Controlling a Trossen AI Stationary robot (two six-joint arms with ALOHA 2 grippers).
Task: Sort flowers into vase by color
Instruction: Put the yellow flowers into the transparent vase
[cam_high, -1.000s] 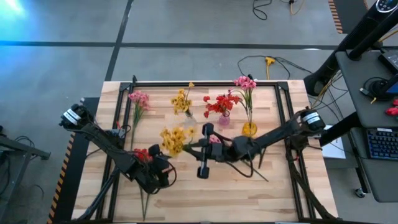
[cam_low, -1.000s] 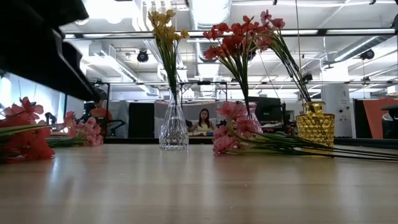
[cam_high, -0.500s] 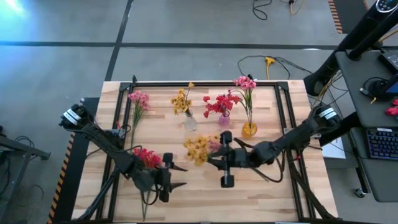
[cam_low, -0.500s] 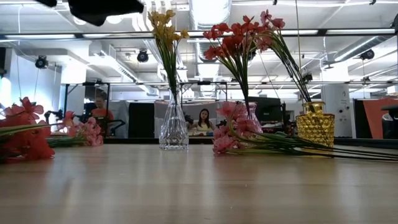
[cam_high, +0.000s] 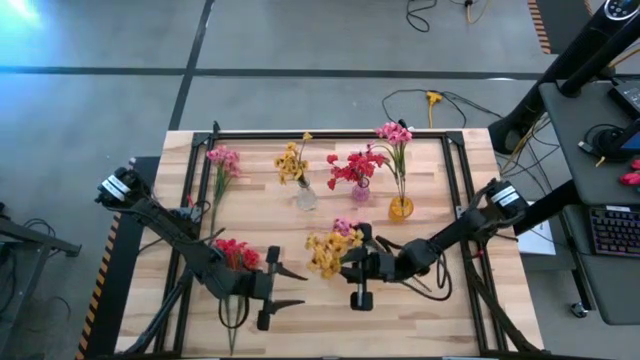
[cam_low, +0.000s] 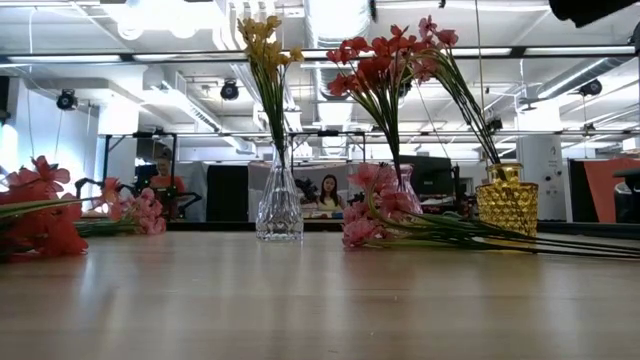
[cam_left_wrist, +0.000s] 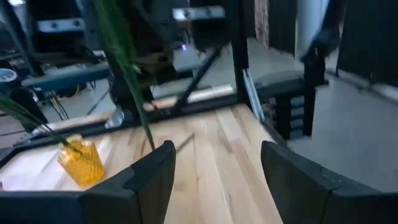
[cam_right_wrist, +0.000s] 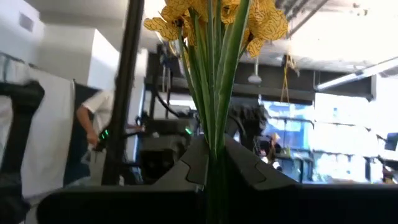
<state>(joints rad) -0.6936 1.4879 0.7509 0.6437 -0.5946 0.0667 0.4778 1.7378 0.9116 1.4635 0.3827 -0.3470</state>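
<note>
The right gripper (cam_right_wrist: 214, 163), clamped on the yellow sprig (cam_right_wrist: 214, 37), is well clear of the far clear vase (cam_high: 305, 197); left gripper (cam_left_wrist: 214, 168) waits with fingers apart.

No lettering, label, brand, number or sign can be read anywhere in these views. The wooden table (cam_high: 330, 190), the vases and the robot arms show no legible markings. Screens and fittings in the room behind the table are too far off to make out any writing.
</note>
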